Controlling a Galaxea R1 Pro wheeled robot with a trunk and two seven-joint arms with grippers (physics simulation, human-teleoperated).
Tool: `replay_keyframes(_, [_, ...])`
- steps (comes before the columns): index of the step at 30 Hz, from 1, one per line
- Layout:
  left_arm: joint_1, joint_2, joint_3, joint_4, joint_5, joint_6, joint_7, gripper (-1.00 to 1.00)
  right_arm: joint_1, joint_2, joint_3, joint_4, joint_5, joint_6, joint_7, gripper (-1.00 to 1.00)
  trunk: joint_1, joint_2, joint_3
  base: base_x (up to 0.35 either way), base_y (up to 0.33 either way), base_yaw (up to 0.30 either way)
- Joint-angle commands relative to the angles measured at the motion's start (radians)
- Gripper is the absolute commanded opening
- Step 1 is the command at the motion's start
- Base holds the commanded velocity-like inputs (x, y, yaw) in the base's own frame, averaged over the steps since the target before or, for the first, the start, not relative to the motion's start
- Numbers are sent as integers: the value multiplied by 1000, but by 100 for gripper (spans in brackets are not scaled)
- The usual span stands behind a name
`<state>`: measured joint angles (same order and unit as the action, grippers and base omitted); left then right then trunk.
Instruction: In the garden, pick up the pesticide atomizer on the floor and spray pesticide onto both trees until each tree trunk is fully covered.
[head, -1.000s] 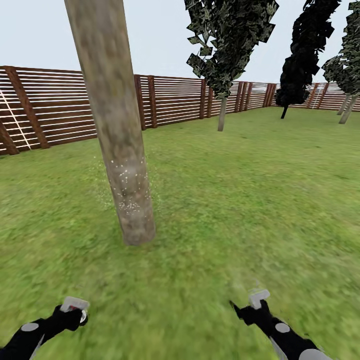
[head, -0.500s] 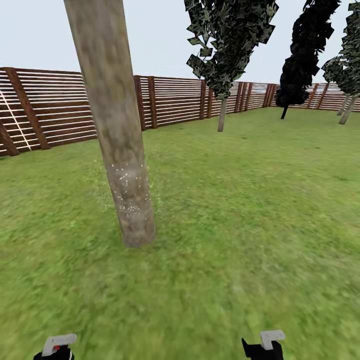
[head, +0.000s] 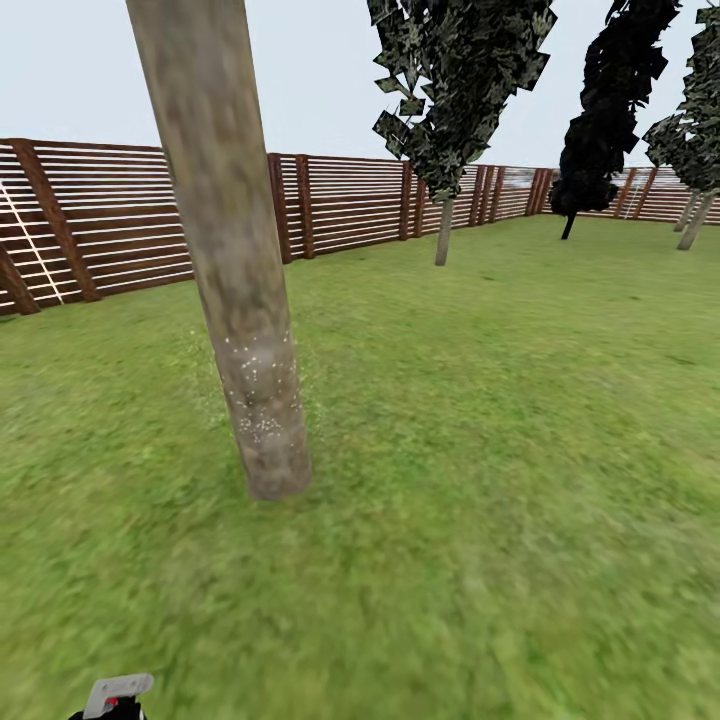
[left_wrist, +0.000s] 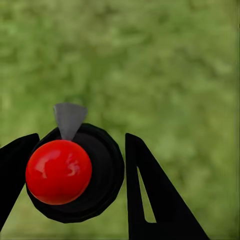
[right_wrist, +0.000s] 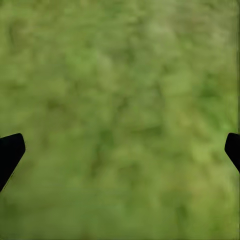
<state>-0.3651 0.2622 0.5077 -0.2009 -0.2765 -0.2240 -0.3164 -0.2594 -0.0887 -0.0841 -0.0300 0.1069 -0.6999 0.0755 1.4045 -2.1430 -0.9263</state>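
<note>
Head view: atomizer (head: 118, 693) sits low, well short of the speckled trunk (head: 255, 400); spray may fall short.
Left wrist view: fingers (left_wrist: 150, 200) clamp its black body.
Right wrist view: fingers (right_wrist: 10, 152) spread over grass (right_wrist: 120, 100).

Mottled grey-brown trunk (head: 225, 250), white flecks; green grass (head: 480, 420); brown slatted fence (head: 340, 200).

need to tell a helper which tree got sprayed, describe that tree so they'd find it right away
Start from the brown slatted fence along the back of the lawn. In front of it, closest to the camera, rises the thick, bare, mottled grey-brown trunk. Unlike the slimmer leafy tree and the dark cypress-like tree further back, its lower part is dotted with fine white specks.
</note>
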Motion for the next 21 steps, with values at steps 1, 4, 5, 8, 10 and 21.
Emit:
replay_keyframes(1, [0,-1,0,0,0,0,0,-100,1,3,0,1,-1,-1,1,100,0,0,0,0,0,0])
replay_keyframes(4, [0,-1,0,0,0,0,0,-100,2,8,0,1,-1,-1,2,100,0,0,0,0,0,0])
replay_keyframes(5, [0,-2,0,0,0,0,0,-100,2,8,0,1,-1,-1,2,100,0,0,0,0,0,0])
replay_keyframes(8, [0,-8,-1,1,-1,0,0,-100,2,9,0,1,0,-1,0,100,0,0,0,0,0,0])
replay_keyframes(10, [0,-12,0,0,-1,0,-1,-100,2,9,0,1,0,-1,0,100,0,0,0,0,0,0])
replay_keyframes(21, [0,-9,-1,-16,-3,-2,-1,-100,2,9,0,1,0,-1,0,100,0,0,0,0,0,0])
